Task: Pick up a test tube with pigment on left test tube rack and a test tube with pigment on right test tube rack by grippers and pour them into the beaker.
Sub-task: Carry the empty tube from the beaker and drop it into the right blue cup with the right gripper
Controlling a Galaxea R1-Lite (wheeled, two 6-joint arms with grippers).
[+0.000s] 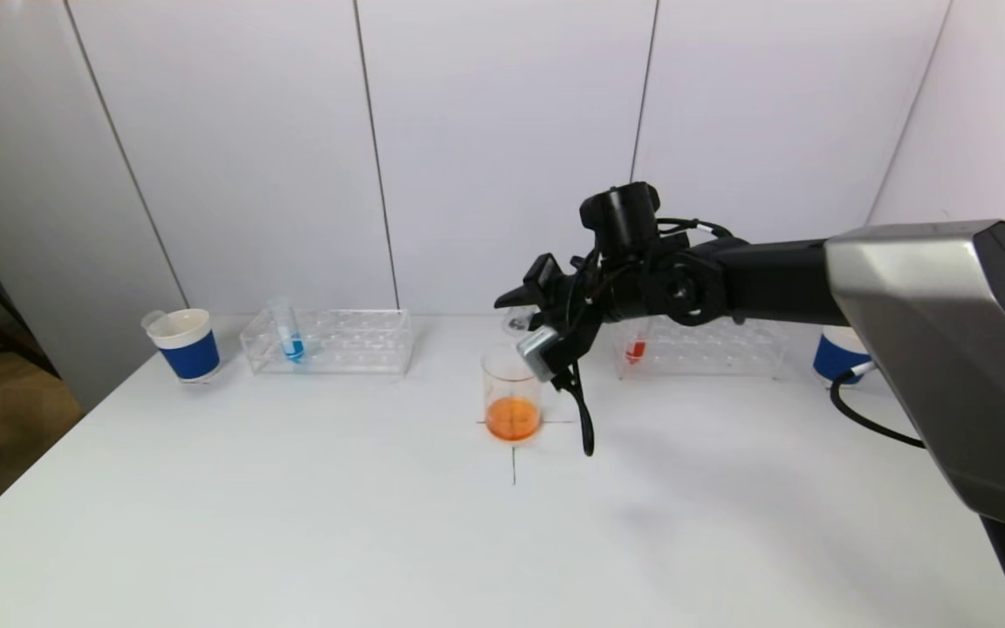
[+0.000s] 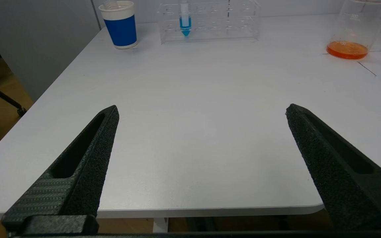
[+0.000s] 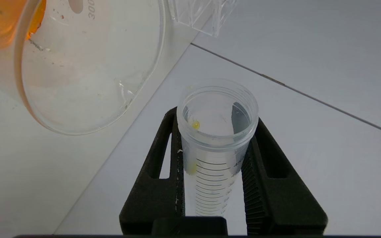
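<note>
The glass beaker [image 1: 511,397] stands mid-table with orange liquid in its bottom. My right gripper [image 1: 523,324] hangs just above its rim, shut on a clear graduated test tube [image 3: 217,148] that is tipped toward the beaker [image 3: 88,66]. This tube looks almost empty, with only a yellow drop near its mouth. The left test tube rack [image 1: 328,342] holds a tube of blue pigment [image 1: 291,340]. The right test tube rack [image 1: 703,347] holds a tube of red pigment [image 1: 635,349]. My left gripper [image 2: 202,109] is open and empty over the table's near left edge.
A blue-and-white paper cup [image 1: 188,344] stands left of the left rack, and another cup [image 1: 838,356] sits beyond the right rack, partly behind my right arm. A black cable [image 1: 585,419] dangles from the right wrist beside the beaker. A wall closes off the table's back.
</note>
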